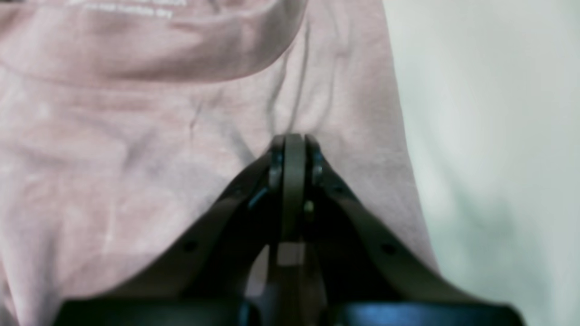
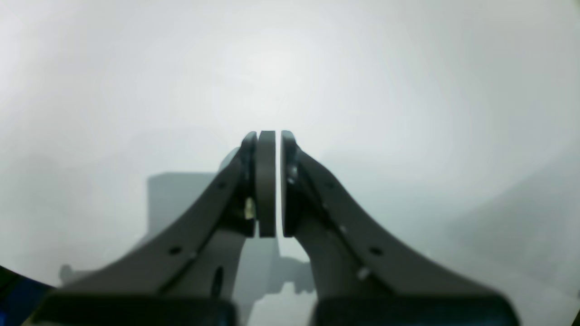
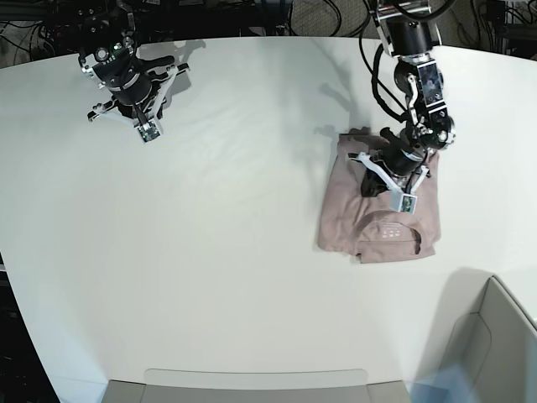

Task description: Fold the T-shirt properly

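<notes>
The dusty-pink T-shirt (image 3: 348,220) lies folded into a compact block on the white table (image 3: 243,218), right of centre, with its collar (image 3: 388,241) toward the front. In the left wrist view the T-shirt (image 1: 136,158) fills the left side, with the ribbed collar (image 1: 158,59) and printed label (image 1: 127,9) at the top. My left gripper (image 1: 293,136) is shut with its tips in the fabric, and creases run into them. In the base view its tips sit just left of the shirt's middle. My right gripper (image 2: 272,133) is shut and empty, far away at the table's back left (image 3: 148,133).
A grey bin (image 3: 495,336) stands at the front right corner. A shallow grey tray edge (image 3: 252,382) runs along the front. Cables and equipment (image 3: 277,13) line the back edge. Bare white table (image 1: 489,136) lies right of the shirt's edge.
</notes>
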